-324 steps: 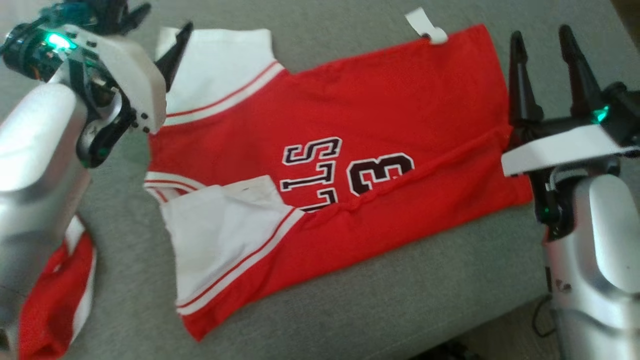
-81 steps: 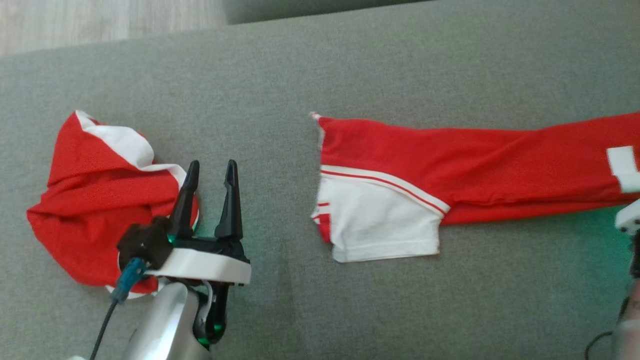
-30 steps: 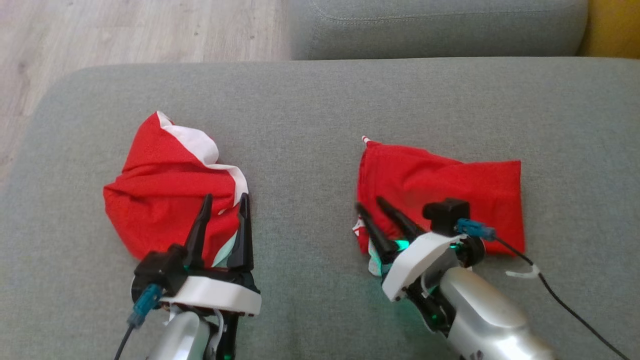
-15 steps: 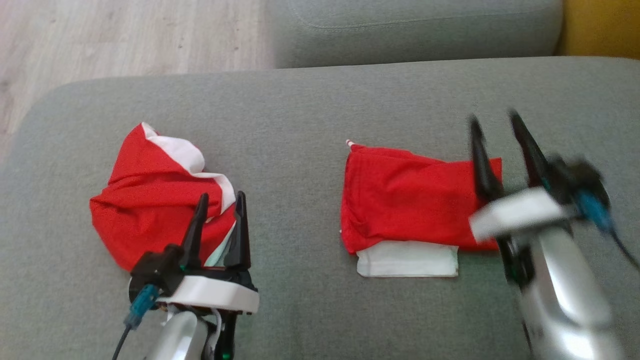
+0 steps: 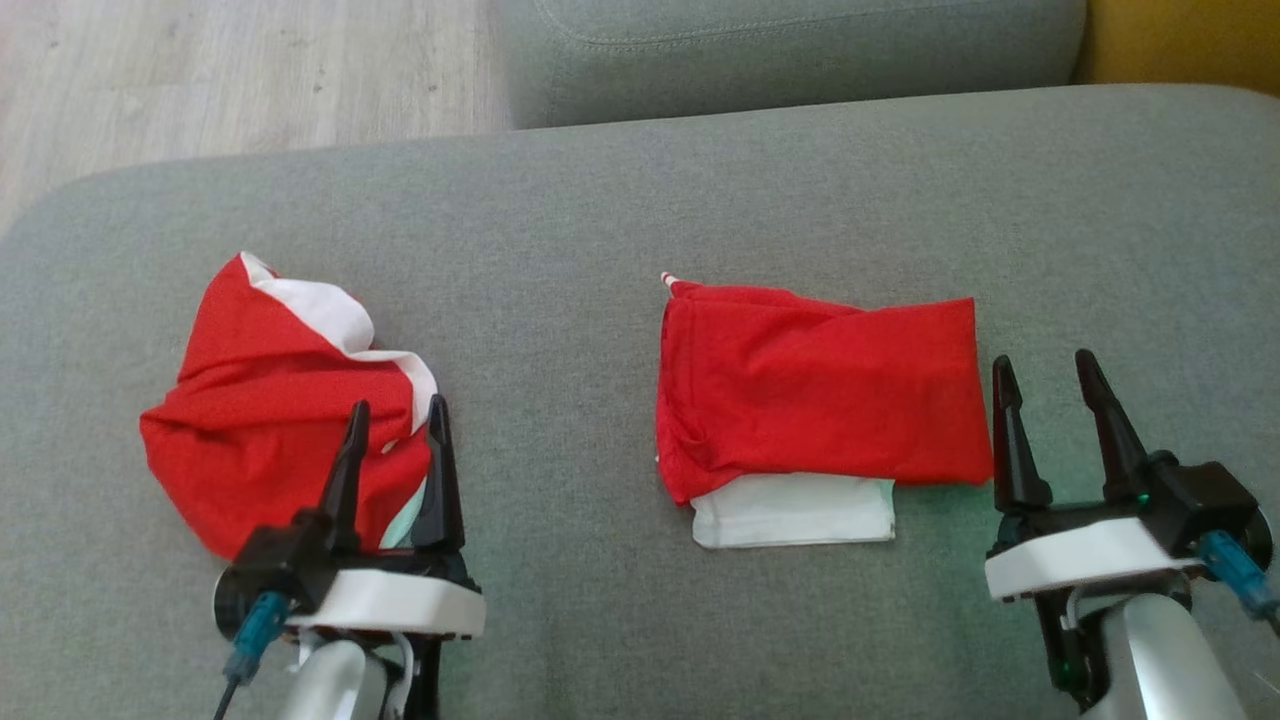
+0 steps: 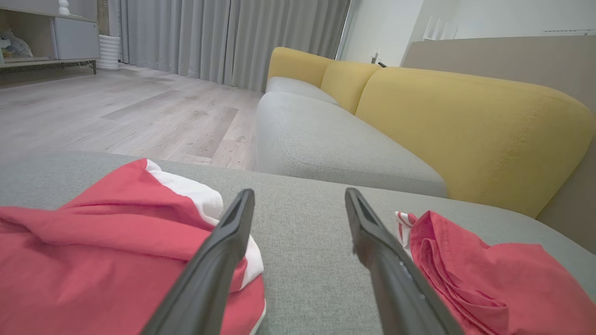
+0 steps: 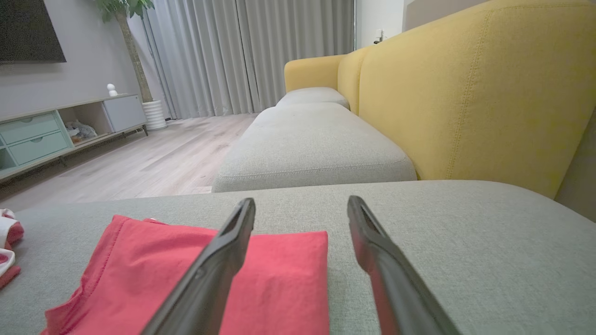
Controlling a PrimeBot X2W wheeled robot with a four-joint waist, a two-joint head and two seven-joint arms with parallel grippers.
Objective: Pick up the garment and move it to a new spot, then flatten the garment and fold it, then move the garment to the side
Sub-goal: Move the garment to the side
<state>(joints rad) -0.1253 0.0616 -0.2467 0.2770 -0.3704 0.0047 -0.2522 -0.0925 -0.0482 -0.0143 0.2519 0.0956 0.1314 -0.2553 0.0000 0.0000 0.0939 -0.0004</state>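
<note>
Now one folded garment (image 5: 820, 400), one crumpled heap (image 5: 270, 430), left pincer (image 5: 399, 402), right pincer (image 5: 1042, 357), both agape

a grey fabric cushion (image 5: 600, 210) carried two red garments, well apart from each other. near its middle lay the folded garment (image 5: 820, 400), a flat red rectangle with a white layer (image 5: 795, 510) sticking out from under its near edge and a small striped corner poking out at its far left. toward the cushion's left end lay the crumpled garment (image 5: 260, 430), a red heap with a white band across its top.
</note>
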